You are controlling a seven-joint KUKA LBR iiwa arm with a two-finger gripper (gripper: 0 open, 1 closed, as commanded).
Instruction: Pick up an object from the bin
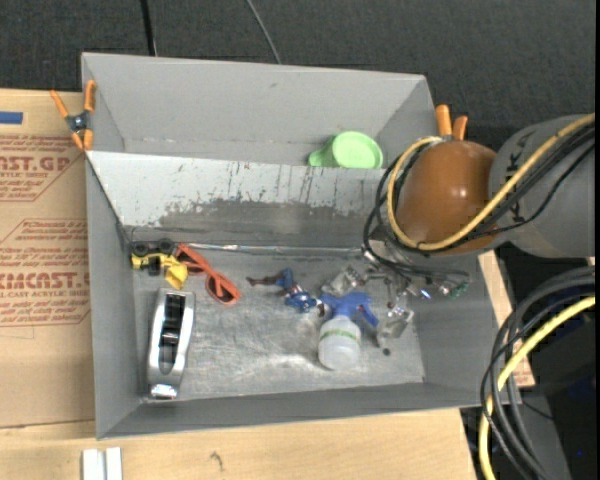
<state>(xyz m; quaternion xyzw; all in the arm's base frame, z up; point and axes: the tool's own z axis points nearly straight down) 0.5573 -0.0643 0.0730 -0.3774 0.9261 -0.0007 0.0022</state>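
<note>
My gripper (394,306) is low in the right part of the bin, below the arm's orange dome. Right at its left lies a blue plastic thing (352,306), touching or nearly touching it. A white round bottle (338,347) rests on the floor just in front of the blue piece. A small blue and dark object (293,295) lies further left of the gripper. I see nothing clearly held.
Orange sunglasses (207,275) and a yellow-and-black item (151,259) lie at the left by the back wall. A silver tape dispenser (168,344) lies at the front left. A green round lid (349,151) sits high on the back wall.
</note>
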